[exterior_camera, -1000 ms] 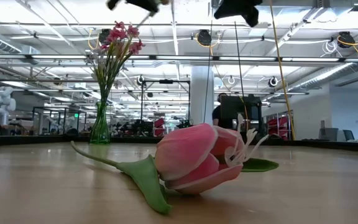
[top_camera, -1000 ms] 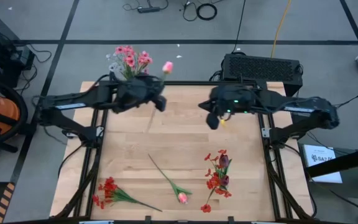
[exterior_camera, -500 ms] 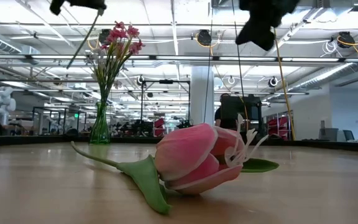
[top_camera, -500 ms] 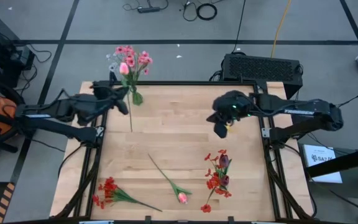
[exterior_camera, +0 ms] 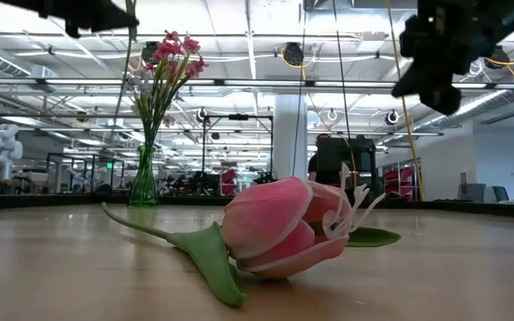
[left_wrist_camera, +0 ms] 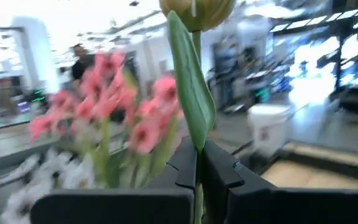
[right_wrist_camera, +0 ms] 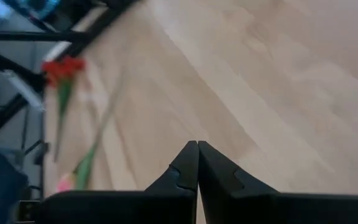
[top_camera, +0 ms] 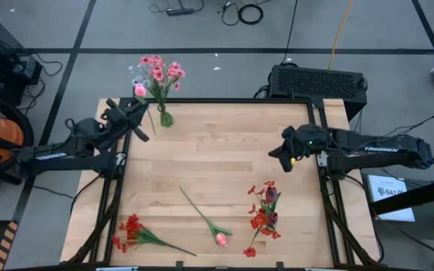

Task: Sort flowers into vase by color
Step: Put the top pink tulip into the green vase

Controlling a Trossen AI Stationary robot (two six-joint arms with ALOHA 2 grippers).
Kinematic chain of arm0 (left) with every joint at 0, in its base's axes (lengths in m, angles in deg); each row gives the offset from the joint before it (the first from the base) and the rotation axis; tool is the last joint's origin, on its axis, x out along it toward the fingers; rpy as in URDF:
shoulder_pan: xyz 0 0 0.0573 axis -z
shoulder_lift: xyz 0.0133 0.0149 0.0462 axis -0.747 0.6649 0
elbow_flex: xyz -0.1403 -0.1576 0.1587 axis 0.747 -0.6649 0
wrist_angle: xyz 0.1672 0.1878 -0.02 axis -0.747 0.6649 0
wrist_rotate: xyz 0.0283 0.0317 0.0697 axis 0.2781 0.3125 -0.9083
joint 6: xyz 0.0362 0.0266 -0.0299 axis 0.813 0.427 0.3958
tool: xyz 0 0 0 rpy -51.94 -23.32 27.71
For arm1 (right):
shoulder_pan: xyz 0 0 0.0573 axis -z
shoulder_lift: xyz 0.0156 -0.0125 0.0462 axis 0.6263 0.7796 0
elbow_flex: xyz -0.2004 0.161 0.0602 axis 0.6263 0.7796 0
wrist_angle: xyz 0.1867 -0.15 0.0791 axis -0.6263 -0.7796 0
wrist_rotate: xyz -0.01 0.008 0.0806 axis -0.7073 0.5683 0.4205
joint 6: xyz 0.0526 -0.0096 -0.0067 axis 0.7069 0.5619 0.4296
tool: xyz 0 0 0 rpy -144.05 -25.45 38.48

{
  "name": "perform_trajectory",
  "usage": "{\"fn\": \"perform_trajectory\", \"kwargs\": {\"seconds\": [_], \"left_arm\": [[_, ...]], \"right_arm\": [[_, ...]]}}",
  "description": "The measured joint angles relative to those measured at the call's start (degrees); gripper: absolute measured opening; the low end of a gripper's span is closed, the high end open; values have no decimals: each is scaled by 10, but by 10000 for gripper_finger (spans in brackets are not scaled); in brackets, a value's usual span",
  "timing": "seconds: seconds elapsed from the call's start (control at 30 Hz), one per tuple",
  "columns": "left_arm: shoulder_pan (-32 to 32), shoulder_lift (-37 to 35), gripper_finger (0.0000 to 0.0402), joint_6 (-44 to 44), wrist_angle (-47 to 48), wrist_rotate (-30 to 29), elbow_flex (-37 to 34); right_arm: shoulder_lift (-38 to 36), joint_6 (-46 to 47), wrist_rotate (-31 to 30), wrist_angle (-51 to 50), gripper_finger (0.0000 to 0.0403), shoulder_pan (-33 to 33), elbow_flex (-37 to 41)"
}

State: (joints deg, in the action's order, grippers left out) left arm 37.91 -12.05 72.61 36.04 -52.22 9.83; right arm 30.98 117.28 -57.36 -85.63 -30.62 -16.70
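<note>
A pink tulip (top_camera: 139, 90) stands upright by its stem, pinched in the left gripper (left_wrist_camera: 197, 163) just beside the vase (top_camera: 166, 118) of pink flowers (top_camera: 160, 70) — likely lined up for dropping in. The right gripper (right_wrist_camera: 197, 155), fingers pressed together and empty, moves over the table (top_camera: 217, 158).

We see a wooden table (top_camera: 202, 158) carrying a vase (top_camera: 166, 118) at its far-left corner — red clusters (top_camera: 130, 229), a pink tulip (top_camera: 218, 237) and red flowers (top_camera: 266, 211) along its near edge.

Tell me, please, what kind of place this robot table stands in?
Probably a large robotics lab or workshop hall. The low view shows a high ceiling with pipes and a person at equipment behind; the high view shows cables lying on a taped grey floor around the wooden table.
</note>
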Motion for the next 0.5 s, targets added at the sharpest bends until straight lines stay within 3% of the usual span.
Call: {"fn": "perform_trajectory", "kwargs": {"seconds": [0.2,0.3,0.5], "left_arm": [[-33,19,8,-66,-18,21,-10],[-36,31,8,-3,-46,71,-10],[-73,54,8,62,-89,79,-10]], "right_arm": [[15,8,-2,-18,0,0,6],[16,1,-1,-14,0,0,6],[16,-7,-1,-13,0,0,6]]}}
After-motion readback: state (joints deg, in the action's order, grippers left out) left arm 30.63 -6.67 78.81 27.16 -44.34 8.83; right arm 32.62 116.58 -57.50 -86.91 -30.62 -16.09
